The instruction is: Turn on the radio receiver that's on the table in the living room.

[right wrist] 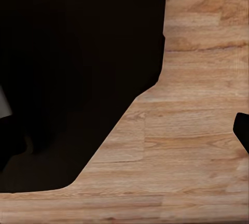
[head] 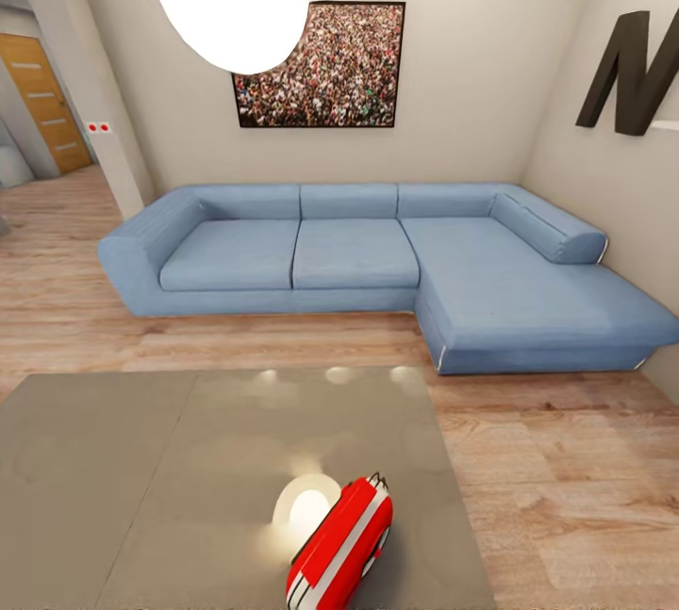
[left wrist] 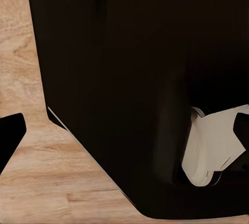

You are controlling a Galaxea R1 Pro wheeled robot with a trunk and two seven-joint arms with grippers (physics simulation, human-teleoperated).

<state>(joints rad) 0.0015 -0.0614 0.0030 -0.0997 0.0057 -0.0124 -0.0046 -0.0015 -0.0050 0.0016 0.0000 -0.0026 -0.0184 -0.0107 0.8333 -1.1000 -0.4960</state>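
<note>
Beyond the blue sofa (head: pixel 377 256) and crowd photo (head: pixel 319 65), light wood floor (head: pixel 566 459) ran up to the glossy grey table (head: pixel 141 478). On its near part lay the radio receiver (head: pixel 339 544) — standing upright, red shell up. It looked light, rigid and slick; a fingertip press near the dial would probably suit better than a grasp. Whether either pincer was apart or together could not be told.

The glossy grey-taupe surface (head: pixel 141 459) lies bare around the small bright-red rounded radio receiver (head: pixel 339 544); blue L-shaped sofa (head: pixel 377 256) stands well apart.
</note>
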